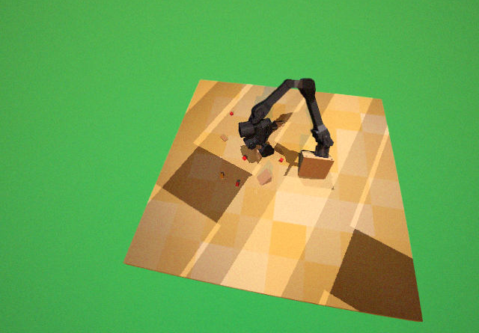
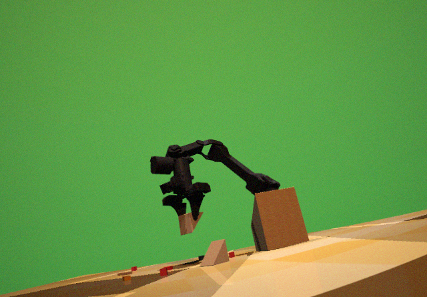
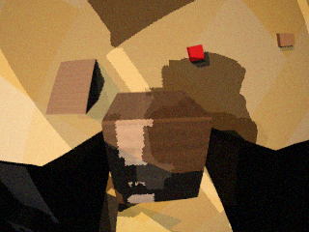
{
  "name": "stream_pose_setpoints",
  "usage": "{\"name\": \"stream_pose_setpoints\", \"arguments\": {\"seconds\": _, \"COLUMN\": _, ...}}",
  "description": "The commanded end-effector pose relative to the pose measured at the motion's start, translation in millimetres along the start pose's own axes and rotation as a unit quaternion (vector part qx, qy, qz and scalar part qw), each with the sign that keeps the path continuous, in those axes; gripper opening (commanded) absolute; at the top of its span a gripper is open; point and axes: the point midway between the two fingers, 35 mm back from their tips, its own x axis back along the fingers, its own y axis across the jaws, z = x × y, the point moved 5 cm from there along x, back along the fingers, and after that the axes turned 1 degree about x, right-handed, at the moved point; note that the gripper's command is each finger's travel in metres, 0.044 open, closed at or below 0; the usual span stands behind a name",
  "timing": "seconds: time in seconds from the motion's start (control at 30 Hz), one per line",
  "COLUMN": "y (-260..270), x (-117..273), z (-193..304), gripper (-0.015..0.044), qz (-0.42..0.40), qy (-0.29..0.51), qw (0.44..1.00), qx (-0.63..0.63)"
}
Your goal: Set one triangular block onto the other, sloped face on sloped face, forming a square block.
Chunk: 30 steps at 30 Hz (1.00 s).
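My gripper (image 1: 260,153) (image 2: 188,217) (image 3: 154,132) is shut on one wooden triangular block (image 2: 186,225) (image 3: 179,145), held in the air by two opposite sides. In the exterior view this block narrows downward, and its lower part hangs below the fingertips. The other triangular block (image 1: 264,176) (image 2: 216,253) (image 3: 72,87) rests on the table, its sloped face toward the left in the exterior view. The held block is above and to the left of it there, with a gap between them. In the wrist view the resting block lies left of and beyond the held one.
Small red cubes (image 1: 244,158) (image 1: 281,159) (image 3: 196,53) lie near the arm, with another red cube (image 1: 237,183) (image 2: 163,271) and an orange block (image 1: 221,175) (image 2: 127,278) farther left. A small tan block (image 1: 224,138) (image 3: 286,40) lies flat. The arm stands on a large brown box (image 1: 315,167) (image 2: 281,217).
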Motion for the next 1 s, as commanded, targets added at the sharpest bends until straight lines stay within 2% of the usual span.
{"name": "stream_pose_setpoints", "arguments": {"seconds": 0.0, "y": 13, "x": 6, "z": -14, "gripper": 0.0000, "qz": -0.003, "qy": -0.002, "qw": 1.000, "qx": 0.005}}
{"name": "stream_pose_setpoints", "arguments": {"seconds": 0.73, "y": 89, "x": 27, "z": -82, "gripper": 0.0000, "qz": 0.001, "qy": 0.004, "qw": 1.000, "qx": -0.017}}
{"name": "stream_pose_setpoints", "arguments": {"seconds": 0.97, "y": 95, "x": 22, "z": -84, "gripper": 0.0000, "qz": 0.001, "qy": 0.005, "qw": 1.000, "qx": -0.020}}
